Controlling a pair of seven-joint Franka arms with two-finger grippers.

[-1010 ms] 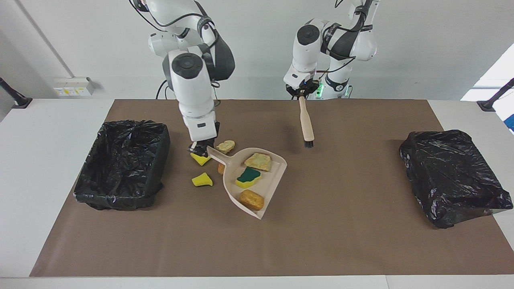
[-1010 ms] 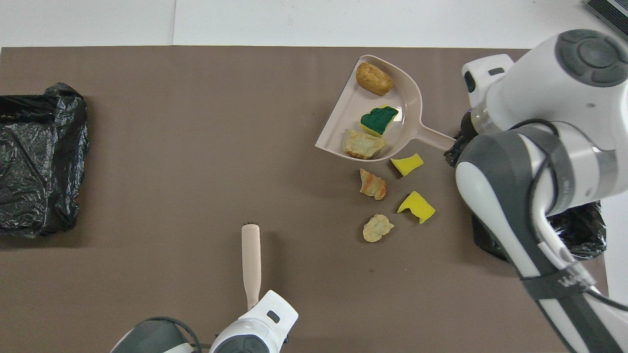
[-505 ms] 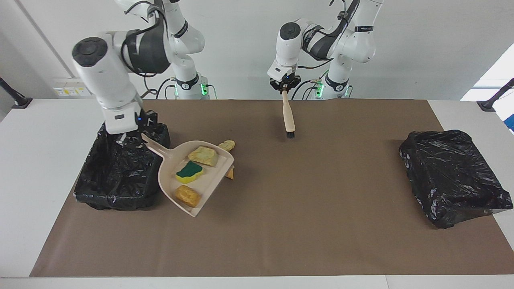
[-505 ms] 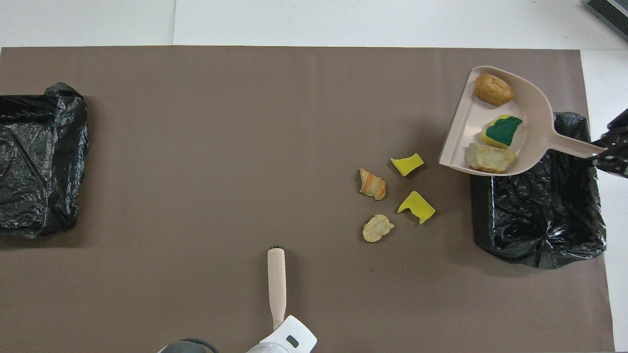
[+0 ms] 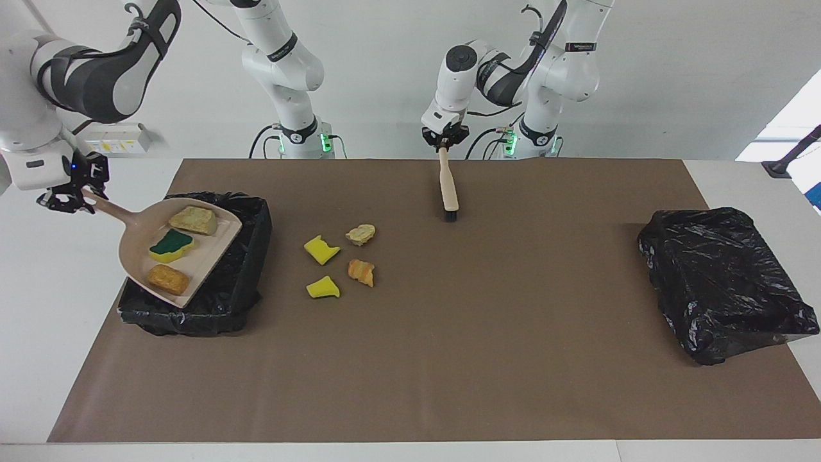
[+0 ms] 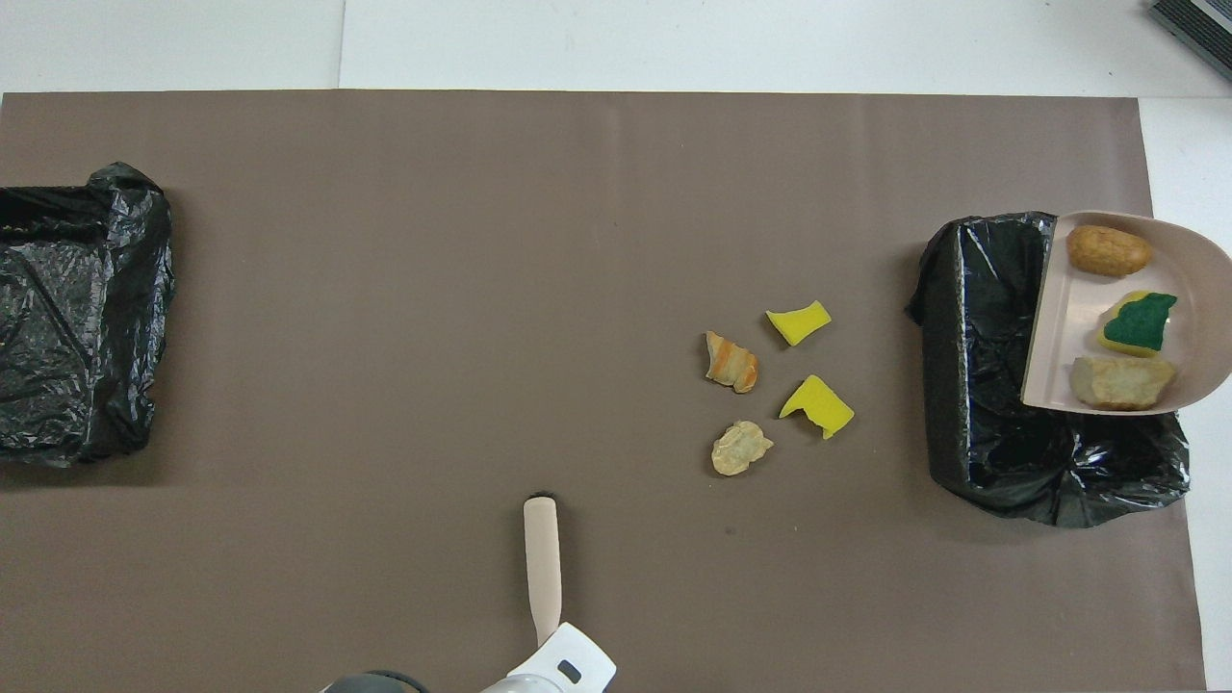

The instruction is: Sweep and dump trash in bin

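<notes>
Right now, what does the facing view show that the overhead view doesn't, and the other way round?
Only the facing view shows the right gripper shut on the dustpan handle, and the left gripper shut on the brush.

The overhead view adds nothing of its own; the grippers are out of its frame.

Both show the dustpan with three pieces over the open bin, four trash pieces on the mat, and the other bin.

A plain white wall [image 5: 673,77] rises past the white table [image 5: 90,359], which carries a brown mat [image 5: 513,385]; daylight enters a window [image 5: 792,122] at right.
</notes>
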